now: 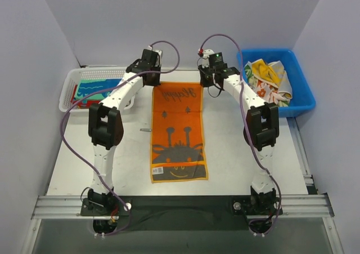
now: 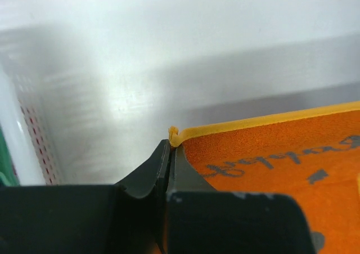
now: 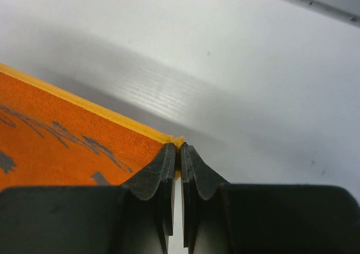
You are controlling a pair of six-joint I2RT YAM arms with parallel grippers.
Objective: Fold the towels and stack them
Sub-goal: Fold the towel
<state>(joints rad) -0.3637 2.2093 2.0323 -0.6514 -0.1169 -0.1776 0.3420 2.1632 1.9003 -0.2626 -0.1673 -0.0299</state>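
The orange towel [image 1: 178, 133] has a yellow border, grey lettering, small grey trees and a grey cartoon face. The teal towel [image 1: 95, 89] in the white mesh basket [image 1: 66, 93] carries blue wave prints. The towels [image 1: 269, 80] in the blue bin [image 1: 301, 103] are yellow and floral white. The tabletop [image 1: 236, 152] is pale grey.

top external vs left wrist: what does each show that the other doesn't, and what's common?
Top external only: the whole orange towel with its far end held up off the table, the right pincer at its far right corner, the blue bin of loose towels. Left wrist only: the left pincer shut on the towel's far left corner, yellow hem bunched at the tips. Both: the towel's lettered end and the white basket.
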